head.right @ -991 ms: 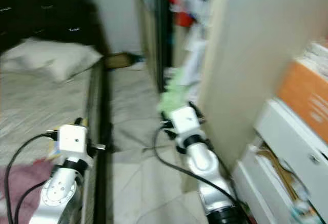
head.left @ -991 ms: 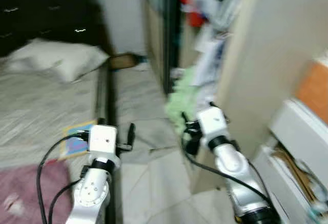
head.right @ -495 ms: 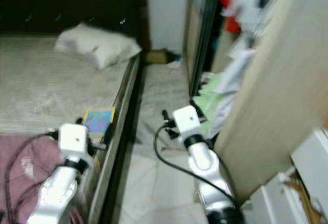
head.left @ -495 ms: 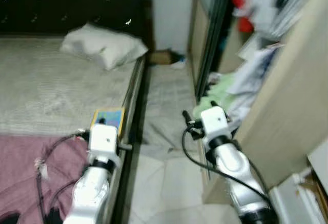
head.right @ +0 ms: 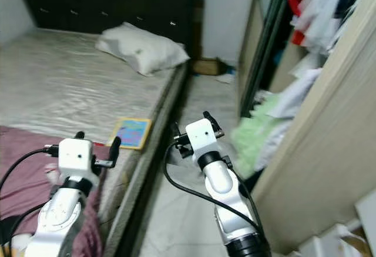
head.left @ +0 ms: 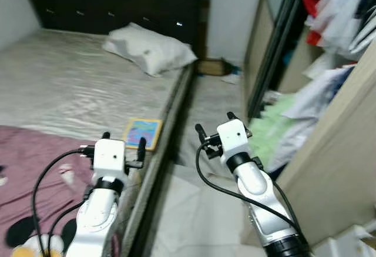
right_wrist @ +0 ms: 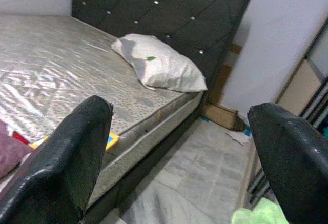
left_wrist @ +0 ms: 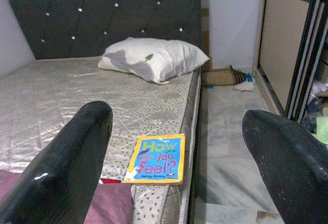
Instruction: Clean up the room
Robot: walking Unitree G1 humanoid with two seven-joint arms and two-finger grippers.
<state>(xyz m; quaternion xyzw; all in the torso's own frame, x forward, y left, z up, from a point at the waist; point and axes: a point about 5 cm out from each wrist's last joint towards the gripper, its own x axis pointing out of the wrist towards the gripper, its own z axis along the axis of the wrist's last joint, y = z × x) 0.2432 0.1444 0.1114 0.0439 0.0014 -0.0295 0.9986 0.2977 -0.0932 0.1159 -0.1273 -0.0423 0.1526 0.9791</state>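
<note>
Both grippers wide and empty, left gripper (head.left: 122,144) just near of the book (head.left: 142,132) at the bed (head.left: 70,92) right edge; risk: reaching nudges it onto the floor (head.left: 205,222), right gripper (head.left: 214,126) idle.

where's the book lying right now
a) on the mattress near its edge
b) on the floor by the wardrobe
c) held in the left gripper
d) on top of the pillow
a) the book lies flat on the bare mattress close to its edge, apart from the pillow, with the open left gripper hovering short of it.
</note>
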